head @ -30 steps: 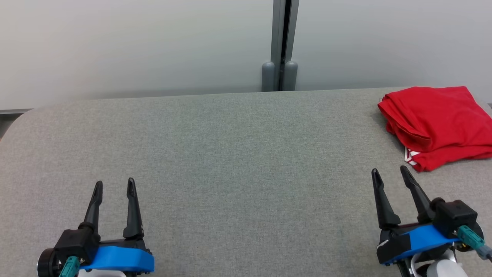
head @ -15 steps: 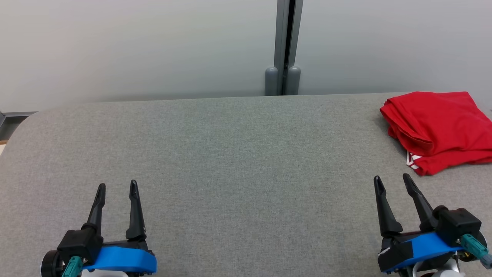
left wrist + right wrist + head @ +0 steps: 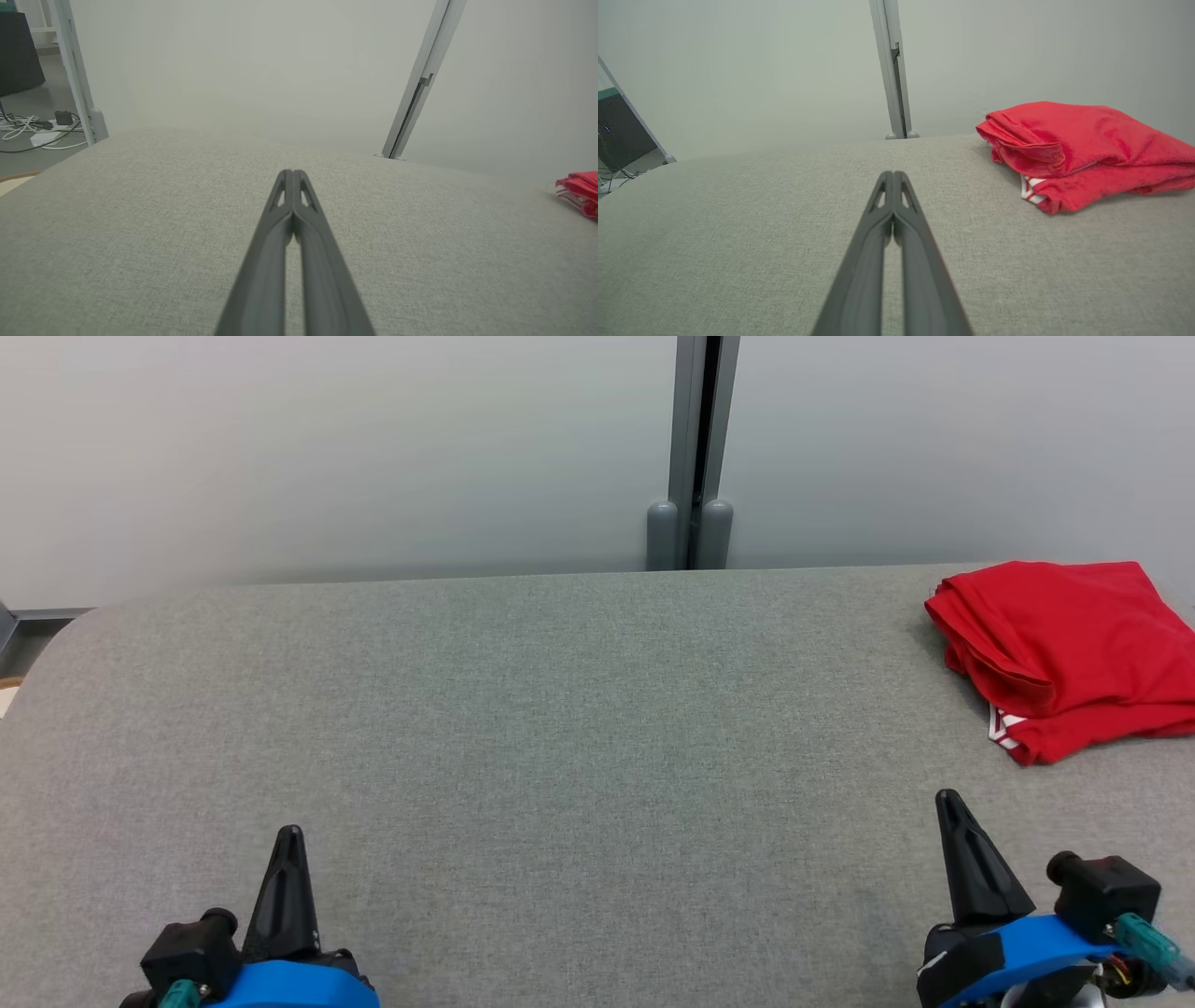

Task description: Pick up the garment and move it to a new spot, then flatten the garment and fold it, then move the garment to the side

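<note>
Grey fabric table (image 3: 560,709), pale wall (image 3: 327,448) behind — red garment (image 3: 1064,644) lying far right — left gripper (image 3: 289,833), right gripper (image 3: 949,799) fingers pressed together, empty.

The dark two-fingered left gripper (image 3: 289,833) and right gripper (image 3: 949,798) now have their fingers pressed together; earlier both stood spread.

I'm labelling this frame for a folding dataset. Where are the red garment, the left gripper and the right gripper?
red garment (image 3: 1074,635), head view, on its smooth top layer.
left gripper (image 3: 289,833), head view, at its shut fingertips.
right gripper (image 3: 949,798), head view, at its shut fingertips.
</note>
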You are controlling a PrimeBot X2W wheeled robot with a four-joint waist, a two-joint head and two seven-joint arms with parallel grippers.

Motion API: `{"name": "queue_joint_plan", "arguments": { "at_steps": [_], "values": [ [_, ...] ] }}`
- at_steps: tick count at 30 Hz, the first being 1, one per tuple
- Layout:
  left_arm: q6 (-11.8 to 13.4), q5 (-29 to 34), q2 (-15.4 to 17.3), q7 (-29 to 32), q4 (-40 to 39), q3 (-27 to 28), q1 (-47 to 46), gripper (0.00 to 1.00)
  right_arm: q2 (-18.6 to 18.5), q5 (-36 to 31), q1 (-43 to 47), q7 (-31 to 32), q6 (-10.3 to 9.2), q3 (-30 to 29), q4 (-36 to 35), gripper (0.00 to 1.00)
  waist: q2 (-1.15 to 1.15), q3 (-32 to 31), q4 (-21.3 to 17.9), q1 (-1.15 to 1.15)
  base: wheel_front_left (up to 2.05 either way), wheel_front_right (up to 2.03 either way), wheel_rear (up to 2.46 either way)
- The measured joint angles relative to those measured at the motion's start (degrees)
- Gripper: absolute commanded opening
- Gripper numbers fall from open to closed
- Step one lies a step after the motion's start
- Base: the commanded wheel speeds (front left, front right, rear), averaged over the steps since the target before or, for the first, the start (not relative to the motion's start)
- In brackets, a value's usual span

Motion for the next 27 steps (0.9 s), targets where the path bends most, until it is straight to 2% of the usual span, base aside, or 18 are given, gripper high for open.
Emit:
{"name": "queue_joint_plan", "arguments": {
  "at_steps": [27],
  "values": [
    [-0.87,-26.77,0.01,6.50,-0.76,1.64,-1.37,0.00,0.03,27.09,-0.47,4.68,0.00,-1.54,1.21,0.00,0.00,-0.22,-0.03,0.01,0.00,0.00,0.00]
  ]
}}
